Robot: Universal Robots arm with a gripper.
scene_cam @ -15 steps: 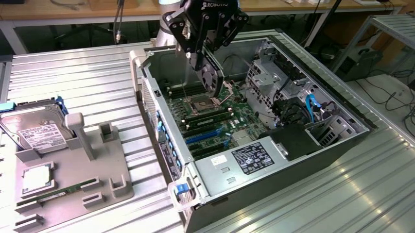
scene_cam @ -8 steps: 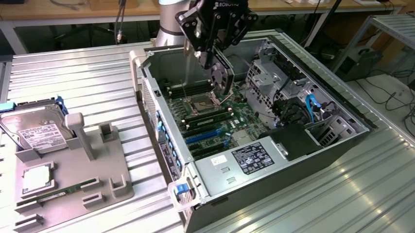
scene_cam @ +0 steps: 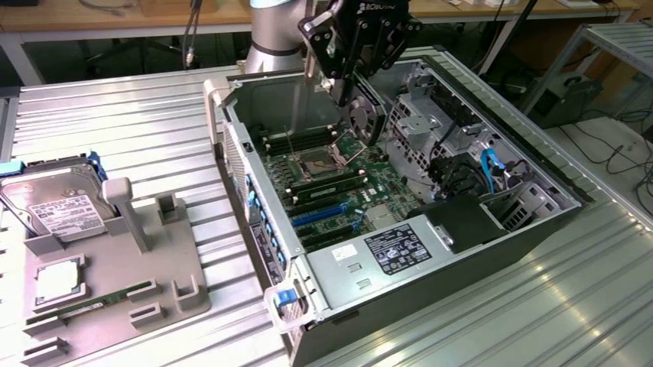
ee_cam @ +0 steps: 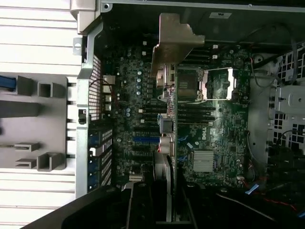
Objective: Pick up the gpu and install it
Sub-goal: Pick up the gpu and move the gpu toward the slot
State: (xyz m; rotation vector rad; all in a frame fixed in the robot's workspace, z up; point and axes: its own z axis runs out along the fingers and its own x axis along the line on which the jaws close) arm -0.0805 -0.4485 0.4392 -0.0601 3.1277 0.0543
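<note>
GPU (scene_cam: 365, 116) was clamped edge-on in the partly closed pincer (scene_cam: 352, 82), suspended over the motherboard (scene_cam: 337, 172) of the open computer case (scene_cam: 235, 153) and not yet seated in the blue slots (scene_cam: 316, 215). Pickup was judged complete; installation was outstanding. On the worktop (scene_cam: 122, 107), a grey fixture (scene_cam: 179, 306) held a hard drive (scene_cam: 56, 202) and a memory stick (scene_cam: 92, 302).

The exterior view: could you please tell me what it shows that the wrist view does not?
Exterior view: the hard drive, the power supply and the fan face of the gpu. Wrist view: the gpu edge-on, straight down onto the motherboard. Both: the gripper holding the gpu over the open case, beside the grey fixture.
</note>
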